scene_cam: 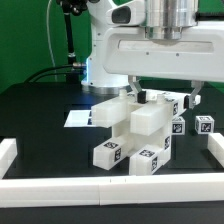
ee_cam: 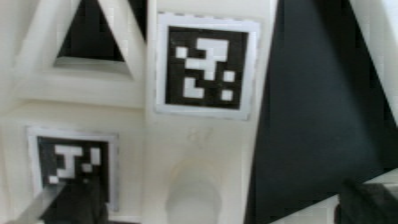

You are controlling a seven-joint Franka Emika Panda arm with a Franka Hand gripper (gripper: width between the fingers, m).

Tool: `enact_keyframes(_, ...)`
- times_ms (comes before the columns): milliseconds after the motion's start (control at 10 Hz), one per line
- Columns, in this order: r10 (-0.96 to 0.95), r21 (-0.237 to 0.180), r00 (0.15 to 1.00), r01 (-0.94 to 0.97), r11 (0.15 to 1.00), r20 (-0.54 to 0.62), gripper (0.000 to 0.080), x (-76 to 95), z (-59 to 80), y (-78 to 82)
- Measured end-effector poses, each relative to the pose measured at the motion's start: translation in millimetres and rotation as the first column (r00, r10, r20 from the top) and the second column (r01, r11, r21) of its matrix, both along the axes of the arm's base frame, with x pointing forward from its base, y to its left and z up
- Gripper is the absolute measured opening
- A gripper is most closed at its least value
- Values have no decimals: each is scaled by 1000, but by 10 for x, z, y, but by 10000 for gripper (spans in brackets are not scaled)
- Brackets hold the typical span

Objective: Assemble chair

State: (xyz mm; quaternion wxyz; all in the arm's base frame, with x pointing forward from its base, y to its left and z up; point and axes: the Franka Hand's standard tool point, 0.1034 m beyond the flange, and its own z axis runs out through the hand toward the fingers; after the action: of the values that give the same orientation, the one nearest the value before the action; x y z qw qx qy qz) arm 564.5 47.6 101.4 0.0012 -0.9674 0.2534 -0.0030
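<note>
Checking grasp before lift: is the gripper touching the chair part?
Cannot tell. Exterior view: gripper overlaps the chair part, contact unclear; wrist view too blurred.

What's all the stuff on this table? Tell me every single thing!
chair parts: several (exact count unclear), white with black-and-white tags, clustered mid-table; a few small ones towards the exterior view's right
marker board: one, white, flat on the table, on the exterior view's left of the cluster
rails: three seen, white, along the table's edges
table: one, black, under everything
arm: one, white, above the cluster
end effector: one, dark-tipped grey fingers set apart, right over the chair parts
</note>
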Motion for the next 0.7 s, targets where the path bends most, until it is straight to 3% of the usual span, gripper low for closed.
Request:
enact_keyframes(200,27,34,999,-26,999,-28,649,0,382,177)
enact_keyframes(400,56,57,998,-55,997,-15,649,-21,660,415)
enact_keyframes(500,87,58,996,-87,995,-4,649,-32,713,541)
enact_keyframes(700,75,54,997,-74,996,-13,649,-33,655,458)
